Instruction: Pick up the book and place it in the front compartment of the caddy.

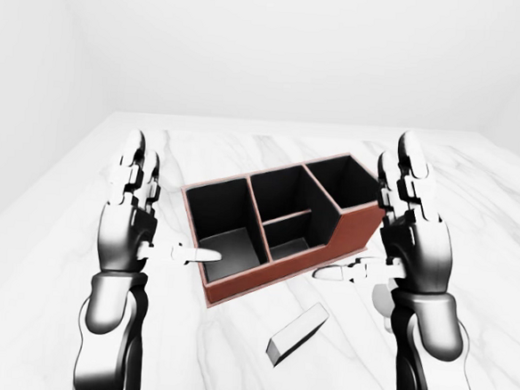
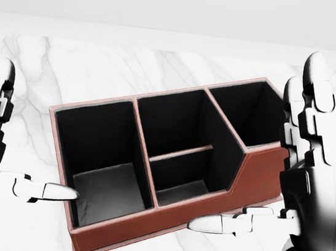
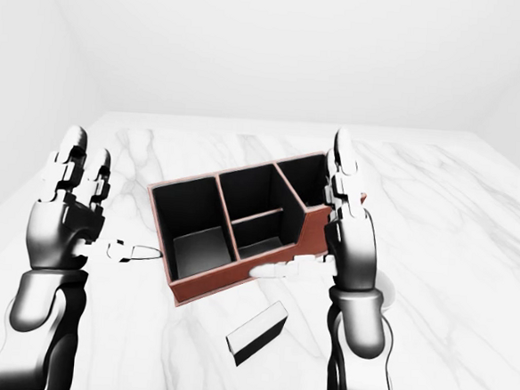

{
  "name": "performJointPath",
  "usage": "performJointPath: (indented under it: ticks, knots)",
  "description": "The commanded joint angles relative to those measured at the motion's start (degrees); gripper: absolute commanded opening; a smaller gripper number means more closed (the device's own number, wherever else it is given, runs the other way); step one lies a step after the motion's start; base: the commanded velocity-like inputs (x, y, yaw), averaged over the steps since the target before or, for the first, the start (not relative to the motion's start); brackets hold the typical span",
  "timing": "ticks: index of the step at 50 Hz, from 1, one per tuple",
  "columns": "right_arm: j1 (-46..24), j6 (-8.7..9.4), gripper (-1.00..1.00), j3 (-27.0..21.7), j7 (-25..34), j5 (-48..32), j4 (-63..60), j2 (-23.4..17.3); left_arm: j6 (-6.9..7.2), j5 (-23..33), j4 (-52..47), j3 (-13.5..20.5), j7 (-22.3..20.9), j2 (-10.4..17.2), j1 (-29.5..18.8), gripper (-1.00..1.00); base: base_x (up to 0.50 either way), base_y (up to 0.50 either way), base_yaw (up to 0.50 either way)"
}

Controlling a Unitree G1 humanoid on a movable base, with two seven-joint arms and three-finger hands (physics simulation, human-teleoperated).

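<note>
A red-brown caddy (image 1: 346,237) with black compartments stands on the white marble table, turned at a slant. A small white book (image 1: 297,333) lies flat on the table just below the caddy in the left-eye view; it also shows in the right-eye view (image 3: 257,332). My left hand (image 1: 156,214) is open, fingers upright, at the caddy's left end, its thumb reaching over the left compartment. My right hand (image 1: 391,231) is open, fingers upright, at the caddy's right end, above and right of the book. Neither hand holds anything.
The marble table (image 1: 245,154) spreads around the caddy to pale walls. The caddy has a large left compartment (image 2: 105,154), a divided middle one (image 2: 179,158) and a right one (image 2: 247,114).
</note>
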Motion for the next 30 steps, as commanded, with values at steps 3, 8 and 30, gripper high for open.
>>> performJointPath:
  ticks: [3, 8, 30]
  knots:
    - [-0.4, 0.00, 1.00, -0.5, 1.2, -1.6, -0.1, -0.3, 0.00, -0.4, -0.1, 0.8, -0.1, 0.5, -0.9, 1.00, 0.00, 0.00, 0.00]
    - [-0.6, 0.00, 1.00, -0.2, 1.7, -2.3, -0.2, -0.3, 0.00, -0.9, -1.1, 1.5, 0.1, 1.1, -3.0, 1.00, 0.00, 0.00, 0.00]
    - [-0.9, 0.00, 1.00, 0.8, 4.2, -6.5, -2.7, -0.7, 0.00, -4.6, 0.7, 4.5, 1.2, 4.7, -8.9, 1.00, 0.00, 0.00, 0.00]
